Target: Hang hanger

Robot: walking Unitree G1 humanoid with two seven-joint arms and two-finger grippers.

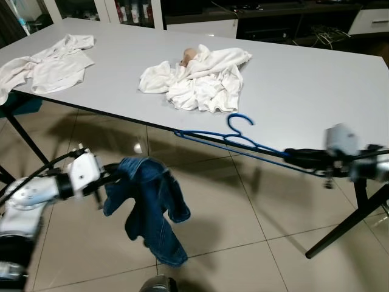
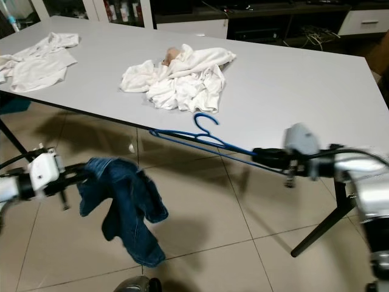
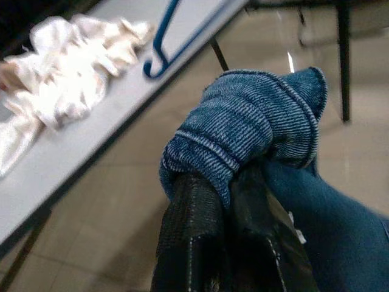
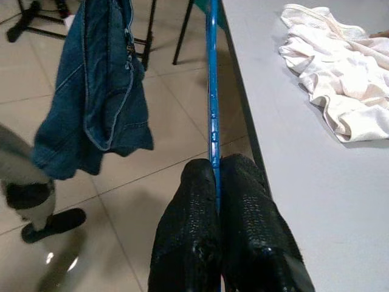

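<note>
A: We start with what we can't read. The left gripper (image 1: 114,173) is buried in the denim garment (image 1: 149,204); from the head camera its fingertips are lost inside the cloth, and the arm behind it is smeared with blur.

B: Agreed. In the left wrist view we see the two black fingers (image 3: 191,231) pressed together, a fold of denim bunched over their tips. We log it as clamped on the garment.

A: Pose: the left arm reaches forward at about table-leg height, out in front of the table (image 1: 292,79), with the garment hanging loose from the gripper above the tiled floor (image 1: 243,219).

B: The right gripper (image 1: 292,156) is partly blurred too. The right arm comes in low and level from the right, fingers pointing along the table's near edge.

A: In the right wrist view its fingers (image 4: 194,225) sit closed on the blue bar of the hanger (image 1: 234,139), which runs straight out between them.

B: So the hanger is in the air just beside the table's near edge, its hook curling up over the tabletop, near the white cloth heap (image 1: 197,79).

A: Something pale pink peeks from that heap; we can't tell what. A second white garment (image 1: 51,61) lies at the table's far left corner, cut off by the frame
</note>
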